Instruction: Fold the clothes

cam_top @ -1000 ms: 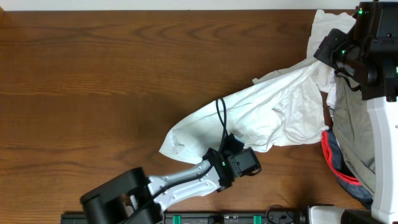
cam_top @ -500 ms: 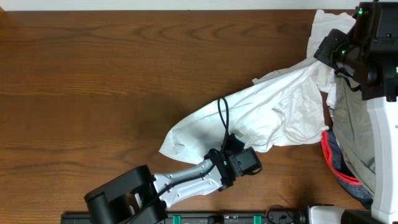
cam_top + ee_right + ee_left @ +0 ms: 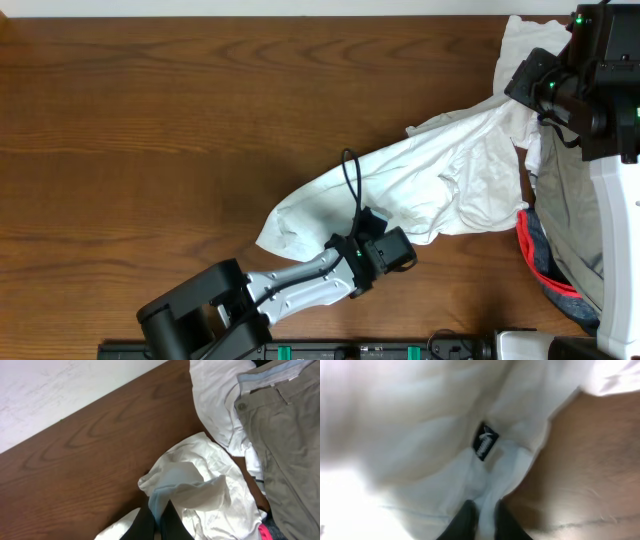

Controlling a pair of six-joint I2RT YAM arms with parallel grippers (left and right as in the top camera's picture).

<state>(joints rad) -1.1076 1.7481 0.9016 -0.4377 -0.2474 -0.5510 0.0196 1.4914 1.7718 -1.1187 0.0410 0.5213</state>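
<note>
Garment: white garment (image 3: 420,185) lay bunched in a long diagonal band across the table (image 3: 150,120), one end just beside the khaki trousers (image 3: 570,210), the other well away from them.
Handling: judged thin, light and limp; likely to sag, crease and trail rather than hold any shape; nothing fragile, little risk of slipping from a firm pinch.
Where to grip: best taken at edges and corners, judged from the wrinkles; hem near the dark label (image 3: 486,441) offered a doubled, firmer fold.
Left gripper (image 3: 482,520): fingers drawn together on a fold of the white cloth just below the label, at the end far from the trousers.
Right gripper (image 3: 160,520): fingers pressed together with pale cloth between them, at the end nearest the trousers.
Count, white garment: one, with one label seen.
Count, trousers: one pair, partly under the right arm.
Count, other pieces: one second white piece (image 3: 520,40) beyond the trousers; one dark piece with red trim (image 3: 540,265) touching their near edge; more could not be told.
Count, grippers: two, both clamped on the same garment.
</note>
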